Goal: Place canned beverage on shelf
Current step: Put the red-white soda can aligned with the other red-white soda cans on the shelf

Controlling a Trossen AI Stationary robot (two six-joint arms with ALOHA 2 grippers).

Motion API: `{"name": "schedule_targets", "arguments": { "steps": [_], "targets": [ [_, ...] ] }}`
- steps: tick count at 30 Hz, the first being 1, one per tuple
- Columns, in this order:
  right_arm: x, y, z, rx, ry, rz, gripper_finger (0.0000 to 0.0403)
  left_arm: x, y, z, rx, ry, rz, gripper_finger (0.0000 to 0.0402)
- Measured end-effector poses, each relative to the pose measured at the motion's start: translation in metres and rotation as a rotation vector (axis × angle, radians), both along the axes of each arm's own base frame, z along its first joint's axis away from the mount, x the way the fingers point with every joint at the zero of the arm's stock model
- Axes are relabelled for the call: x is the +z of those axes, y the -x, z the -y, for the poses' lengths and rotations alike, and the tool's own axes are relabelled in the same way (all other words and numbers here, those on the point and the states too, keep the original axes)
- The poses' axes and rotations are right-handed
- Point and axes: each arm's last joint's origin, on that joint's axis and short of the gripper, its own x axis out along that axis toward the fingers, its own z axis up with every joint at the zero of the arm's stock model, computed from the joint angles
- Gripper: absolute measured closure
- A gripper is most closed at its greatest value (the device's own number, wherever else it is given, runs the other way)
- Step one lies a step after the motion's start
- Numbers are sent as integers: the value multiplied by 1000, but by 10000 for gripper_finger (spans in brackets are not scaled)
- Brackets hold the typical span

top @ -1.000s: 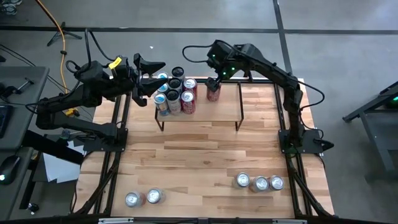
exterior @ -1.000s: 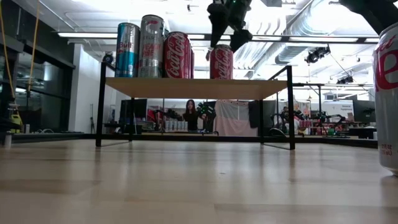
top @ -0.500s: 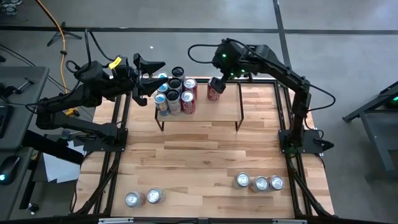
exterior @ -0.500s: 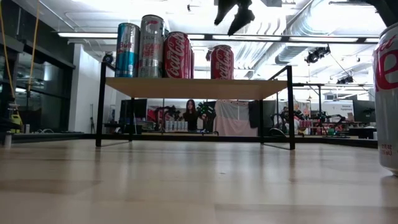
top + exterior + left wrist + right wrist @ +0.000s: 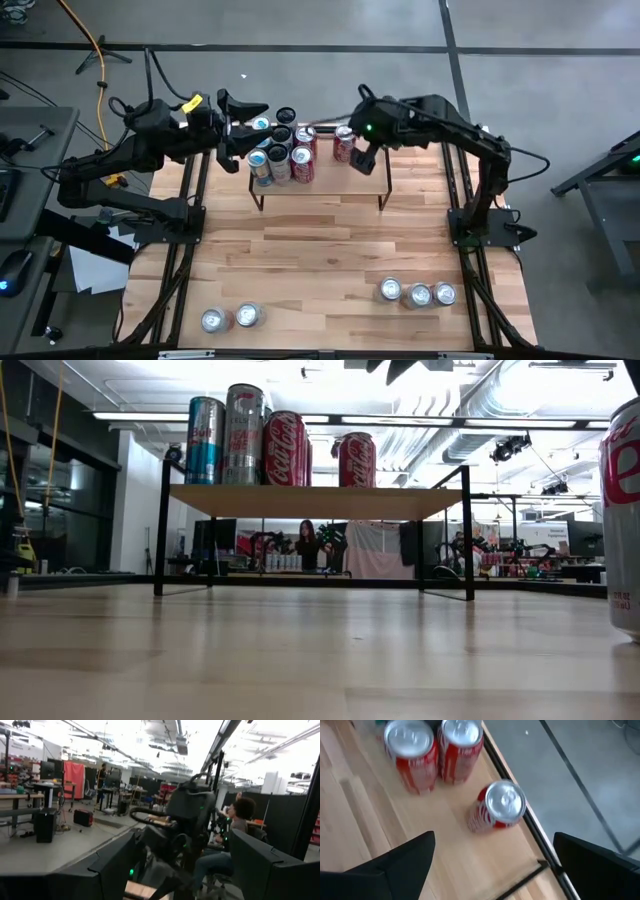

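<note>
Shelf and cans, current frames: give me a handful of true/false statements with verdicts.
1. A lone red can stands on the shelf apart from the can cluster. True.
2. The right end effector grips that red can. False: it is open, empty and off to the can's side.
3. Three cans stand in a row on the table near its front right. True.
4. The shelf top is full from end to end. False: the cans crowd its left part and the far right end is bare.
5. The left end effector holds a can. False: it is at the shelf's left end, gripping nothing.
</note>
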Motion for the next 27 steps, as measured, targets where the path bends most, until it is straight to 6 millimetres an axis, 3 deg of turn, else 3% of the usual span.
{"name": "schedule_targets", "arguments": {
  "steps": [5,8,11,16,19,23,27],
  "targets": [
    [-2,6,-13,-2,22,-45,9,-4,-1,0,-3,15,-38,139],
    [-8,21,-22,4,24,-46,9,-4,-1,0,-3,17,-43,139],
    [-29,44,-30,-46,22,-33,9,-5,-1,0,-3,17,-46,139],
    [-69,72,-43,-46,-119,244,9,-3,-1,0,2,-5,-32,139],
    [-95,75,-48,-34,-184,383,9,-3,-1,-1,19,-27,-38,139],
    [-125,72,-49,-21,-206,444,15,-5,0,-4,58,-25,-63,139],
    [-142,65,-48,-38,-216,451,73,-19,-3,-6,58,-8,-185,155]
  ]
}}
